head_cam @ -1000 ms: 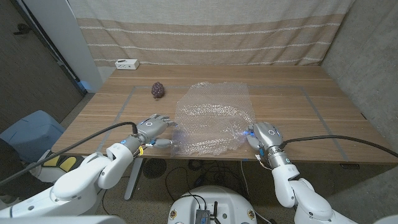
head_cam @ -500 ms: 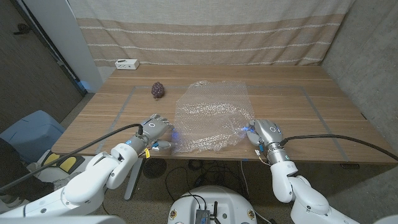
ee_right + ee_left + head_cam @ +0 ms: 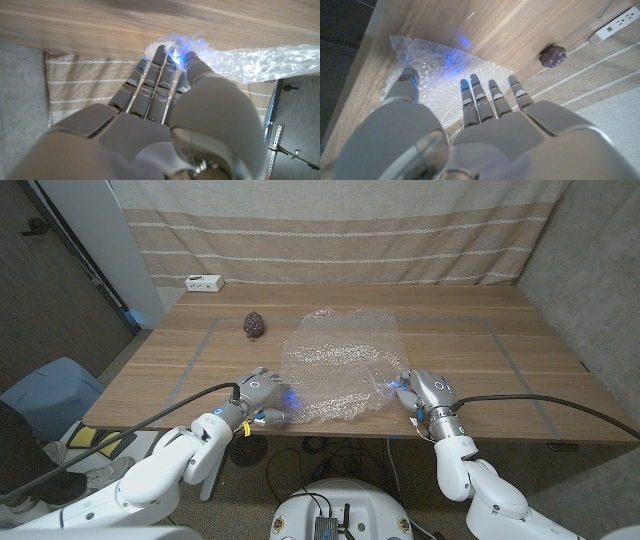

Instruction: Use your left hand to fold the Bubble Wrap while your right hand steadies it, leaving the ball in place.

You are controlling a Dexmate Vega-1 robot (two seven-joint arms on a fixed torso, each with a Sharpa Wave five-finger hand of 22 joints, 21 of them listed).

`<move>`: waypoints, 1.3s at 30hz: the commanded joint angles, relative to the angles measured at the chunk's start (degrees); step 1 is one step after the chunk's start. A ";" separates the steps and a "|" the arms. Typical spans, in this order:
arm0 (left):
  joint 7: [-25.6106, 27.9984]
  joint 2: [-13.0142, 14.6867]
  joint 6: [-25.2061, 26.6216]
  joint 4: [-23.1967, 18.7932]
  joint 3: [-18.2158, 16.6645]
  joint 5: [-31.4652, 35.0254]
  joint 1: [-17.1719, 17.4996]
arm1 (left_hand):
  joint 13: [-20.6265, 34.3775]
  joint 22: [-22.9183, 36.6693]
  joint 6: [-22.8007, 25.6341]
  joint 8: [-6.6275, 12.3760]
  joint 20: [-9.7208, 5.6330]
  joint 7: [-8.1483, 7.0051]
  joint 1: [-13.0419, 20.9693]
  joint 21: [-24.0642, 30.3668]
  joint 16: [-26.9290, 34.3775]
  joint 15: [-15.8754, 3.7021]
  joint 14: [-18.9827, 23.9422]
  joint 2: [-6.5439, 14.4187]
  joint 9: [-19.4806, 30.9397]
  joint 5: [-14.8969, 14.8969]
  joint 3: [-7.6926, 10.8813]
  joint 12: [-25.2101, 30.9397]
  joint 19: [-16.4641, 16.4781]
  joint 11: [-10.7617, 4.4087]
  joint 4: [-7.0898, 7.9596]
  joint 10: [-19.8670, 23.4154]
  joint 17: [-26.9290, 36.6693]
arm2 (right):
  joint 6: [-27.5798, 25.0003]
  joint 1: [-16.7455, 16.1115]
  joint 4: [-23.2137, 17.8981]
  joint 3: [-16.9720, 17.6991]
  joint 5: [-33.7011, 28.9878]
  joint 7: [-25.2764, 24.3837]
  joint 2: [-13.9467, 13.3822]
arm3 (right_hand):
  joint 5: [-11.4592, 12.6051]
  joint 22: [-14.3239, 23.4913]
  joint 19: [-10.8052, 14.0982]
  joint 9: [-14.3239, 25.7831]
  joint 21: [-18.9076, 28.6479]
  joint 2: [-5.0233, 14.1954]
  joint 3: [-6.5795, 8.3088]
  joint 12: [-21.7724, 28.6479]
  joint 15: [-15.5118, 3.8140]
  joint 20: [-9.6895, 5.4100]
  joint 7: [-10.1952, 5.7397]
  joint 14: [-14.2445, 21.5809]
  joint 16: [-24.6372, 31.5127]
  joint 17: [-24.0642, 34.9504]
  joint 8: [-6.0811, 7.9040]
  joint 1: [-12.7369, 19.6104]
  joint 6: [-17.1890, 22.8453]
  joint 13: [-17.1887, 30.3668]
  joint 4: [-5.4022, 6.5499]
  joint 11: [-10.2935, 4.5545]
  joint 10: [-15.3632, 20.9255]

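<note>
Bubble Wrap (image 3: 343,365), ball (image 3: 254,324) well apart

Both arms are glossy white shells with black cables; left hand (image 3: 259,391) and right hand (image 3: 429,391) are grey metal, fingertips glowing blue.

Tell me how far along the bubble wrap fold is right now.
Nothing is folded yet: the clear bubble wrap sheet lies spread on the wooden table. In hand: the left robot hand is at its near-left corner, the right robot hand at its near-right edge. The fold is left. The dark purple bumpy ball sits apart.
</note>
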 commanded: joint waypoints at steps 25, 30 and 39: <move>0.69 -8.33 5.19 4.93 5.70 21.77 -2.95 | 2.41 0.00 28.86 5.25 -3.48 -0.88 28.17 2.45 2.59 -7.97 16.59 14.62 1.10 -1.22 4.42 5.02 10.04 -4.77 -1.79 29.46 0.08 | 4.34 0.09 1.74 2.64 4.87 -2.82 -1.42 | 0.20 0.34 0.19 0.25 0.62 -0.10 0.66 0.76 -5.95 -0.05 2.69 0.54 -0.59 0.39 -0.72 0.72 2.96 0.83 -0.05 0.00 -0.34; 7.95 -8.47 4.47 3.31 2.71 15.14 -1.09 | 2.81 0.06 27.74 4.72 -3.06 -0.82 28.49 2.65 2.42 -7.59 17.36 15.53 1.26 -1.22 4.61 4.53 10.31 -4.60 -1.29 28.75 -0.13 | 6.06 -1.42 1.34 3.30 4.29 -5.45 -2.08 | 0.22 0.33 -0.01 0.28 0.57 -0.17 1.02 1.10 -6.14 0.09 2.76 0.75 -1.04 0.12 -0.78 0.91 3.19 1.01 -0.21 -0.01 -0.03; 9.60 -5.59 2.22 -2.94 -4.46 3.07 2.69 | 3.12 0.11 27.36 4.48 -3.04 -0.68 28.54 2.84 1.96 -7.25 17.74 15.90 1.37 -1.25 4.85 4.21 10.54 -4.29 -1.04 28.51 -0.36 | 7.50 -6.04 -0.64 5.74 4.11 -10.71 -1.92 | 0.17 0.32 -0.39 0.32 0.44 -0.16 1.20 1.24 -6.13 0.21 2.60 0.56 -1.43 0.18 -0.94 0.83 3.21 1.25 -0.13 -0.50 -0.38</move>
